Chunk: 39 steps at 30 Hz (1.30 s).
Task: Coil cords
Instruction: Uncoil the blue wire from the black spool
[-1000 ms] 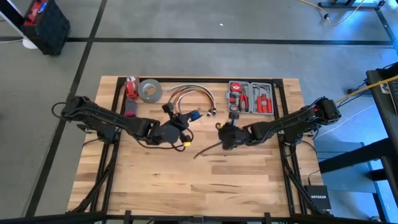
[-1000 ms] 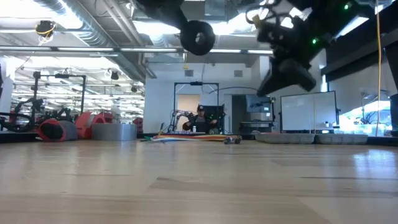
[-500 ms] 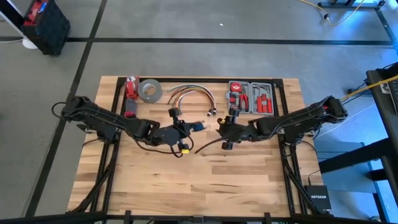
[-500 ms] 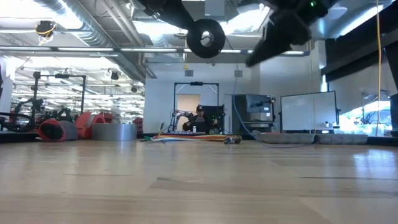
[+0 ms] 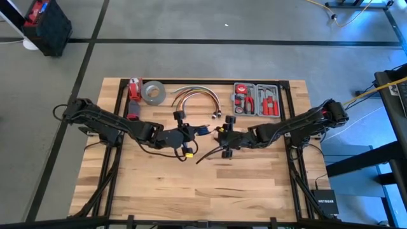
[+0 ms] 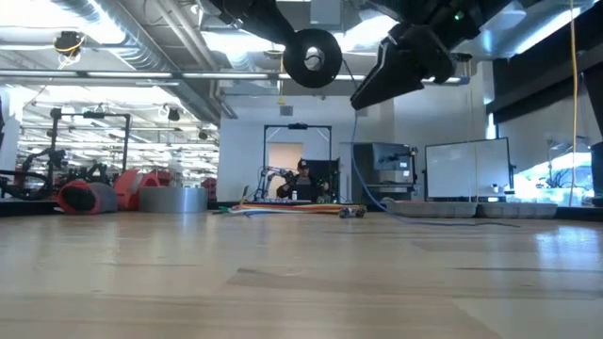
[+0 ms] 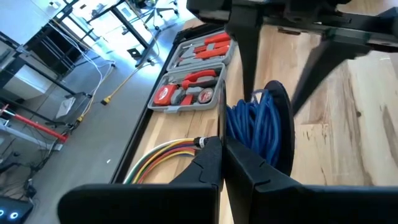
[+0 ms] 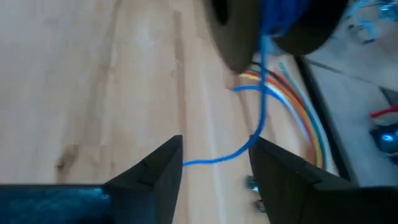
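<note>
A black spool (image 6: 313,56) wound with the blue cord (image 7: 252,124) hangs high above the middle of the table (image 5: 159,184). My left gripper (image 5: 189,133) is shut at the spool's left side. From the spool a loose strand of cord (image 6: 356,141) drops to the tabletop and trails along it. My right gripper (image 5: 222,138) stands open just right of the spool. The strand (image 8: 260,118) passes between its two fingers, close to one finger (image 8: 273,168); whether it touches that finger I cannot tell. My left gripper (image 7: 222,146) is shut on the spool, coming level from the table's left. Its own fingers hide the part they hold. The spool hangs clear of the table, its round flange (image 7: 281,118) upright.
Along the far edge lie a grey tape roll (image 5: 152,92), a red item (image 5: 133,89), an arched bundle of coloured cables (image 5: 194,95) and an open tool case (image 5: 255,100). The near half of the table is bare wood.
My right gripper has opened, risen and shifted toward the table's left edge, closer to the spool. The cord strand now hangs loose from the spool to the tabletop. My left gripper has carried the spool slightly toward the table's near edge.
</note>
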### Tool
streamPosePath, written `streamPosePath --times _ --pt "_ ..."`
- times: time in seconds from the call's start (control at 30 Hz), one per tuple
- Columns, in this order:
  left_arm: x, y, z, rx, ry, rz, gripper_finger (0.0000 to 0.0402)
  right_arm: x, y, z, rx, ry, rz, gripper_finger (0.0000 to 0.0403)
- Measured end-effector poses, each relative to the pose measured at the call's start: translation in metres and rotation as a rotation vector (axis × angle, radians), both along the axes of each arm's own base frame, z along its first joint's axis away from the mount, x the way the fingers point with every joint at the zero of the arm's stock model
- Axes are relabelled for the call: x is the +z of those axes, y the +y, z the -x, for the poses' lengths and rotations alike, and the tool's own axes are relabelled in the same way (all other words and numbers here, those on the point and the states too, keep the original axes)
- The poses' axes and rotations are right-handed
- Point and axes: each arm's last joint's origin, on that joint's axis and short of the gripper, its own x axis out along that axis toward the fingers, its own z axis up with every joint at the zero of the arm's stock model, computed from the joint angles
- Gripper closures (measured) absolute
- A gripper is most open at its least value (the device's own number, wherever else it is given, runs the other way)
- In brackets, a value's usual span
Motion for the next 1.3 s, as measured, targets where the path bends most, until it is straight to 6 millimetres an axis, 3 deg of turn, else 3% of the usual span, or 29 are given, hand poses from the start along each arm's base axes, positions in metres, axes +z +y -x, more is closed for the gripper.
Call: streamPosePath --times 0.13,0.33,0.47,0.6,0.8,0.93,1.07,1.2,1.3 --pt "0.0 0.0 0.0 0.0 0.006 -0.001 0.04 0.002 0.0 -0.001 -0.007 -0.022 0.014 0.0268" --pt "-0.001 0.0 0.001 0.004 0.008 0.005 0.04 0.004 0.001 0.002 -0.011 0.002 0.109 0.039" --pt "-0.003 0.003 0.002 0.026 0.022 0.022 0.04 0.019 0.017 0.003 -0.048 -0.055 0.21 0.0383" --pt "-0.004 0.013 0.0 0.078 0.0 0.058 0.04 0.033 0.043 0.001 0.098 -0.129 0.193 0.0396" --pt "0.003 0.021 -0.006 0.129 -0.131 0.131 0.04 0.016 0.058 -0.012 0.284 -0.122 0.127 0.0396" --pt "0.011 0.012 -0.008 0.085 -0.199 0.118 0.04 -0.009 0.043 -0.012 0.196 0.066 0.176 0.0391" --pt "0.012 -0.001 -0.006 0.015 -0.161 0.061 0.04 -0.024 0.015 -0.001 -0.086 0.213 0.16 0.0364" --pt "0.008 -0.009 -0.003 -0.028 -0.096 0.016 0.04 -0.024 -0.011 0.019 -0.393 0.273 0.319 0.0325" --pt "0.005 -0.011 -0.001 -0.035 -0.066 0.01 0.04 -0.014 -0.017 0.03 -0.476 0.254 0.369 0.0296"
